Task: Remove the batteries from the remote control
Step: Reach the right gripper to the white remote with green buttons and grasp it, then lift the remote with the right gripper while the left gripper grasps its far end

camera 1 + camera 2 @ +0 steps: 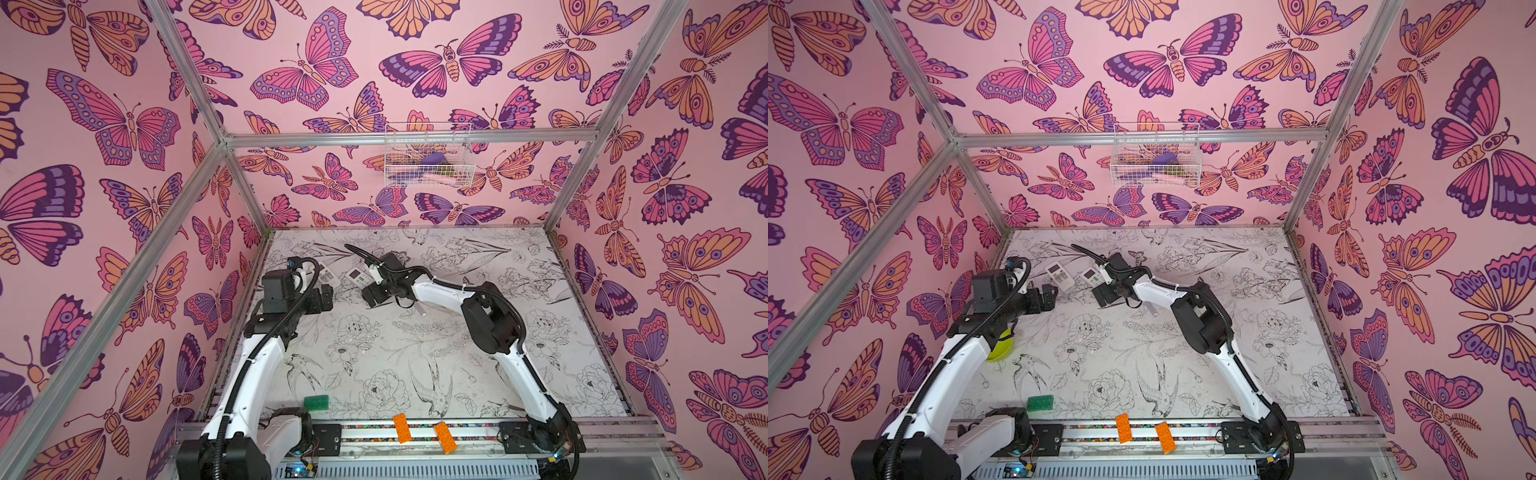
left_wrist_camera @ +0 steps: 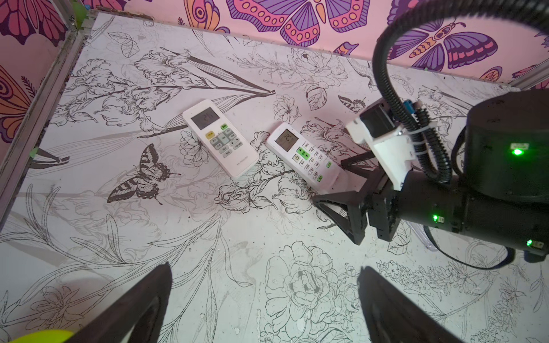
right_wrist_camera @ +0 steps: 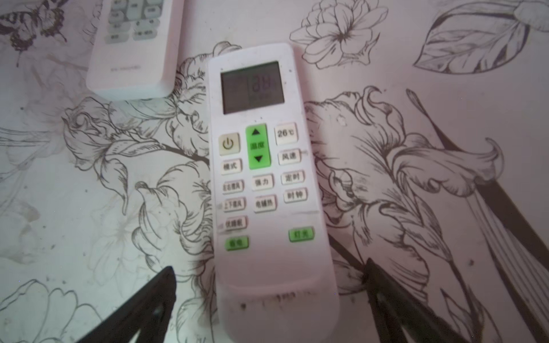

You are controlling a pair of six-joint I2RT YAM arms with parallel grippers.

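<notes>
Two left fingers (image 2: pixel 156 283) spread wide, empty; right fingers (image 3: pixel 160 285) flank remote (image 3: pixel 267 193).

Two robot arms have glossy white shells and chunky black joint housings. The left arm (image 1: pixel 259 363) appears at the lower left of both top views, the right arm (image 1: pixel 521 368) at the lower right. Black base plates (image 1: pixel 326 440) show small screws. At the right of the left wrist view are a ribbed black cable (image 2: pixel 381 62), a white cable tie (image 2: pixel 417 144), a white camera bracket (image 2: pixel 386 148), small green lights (image 2: pixel 517 152), and the right gripper (image 2: pixel 326 181) with black, open-framed triangular fingers.
</notes>
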